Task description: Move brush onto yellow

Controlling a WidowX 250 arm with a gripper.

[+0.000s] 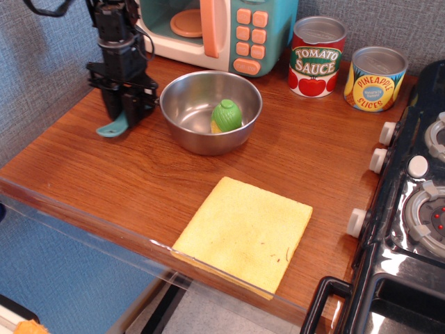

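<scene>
Grasping step: claw pinching brush at far left of table, beside bowl. Needing next: lifting, carrying right and near, lowering onto yellow, well apart.

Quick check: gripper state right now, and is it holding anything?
Gripper: fingers down around the small teal plastic brush at the table's back left, seemingly closed on it; grip not certain.

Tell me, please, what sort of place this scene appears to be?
Most likely a toy kitchen play set on a wooden counter: a teal and pink plastic toy microwave at the back, a black toy stove with white knobs at right, and tomato sauce and pineapple slices cans.
</scene>
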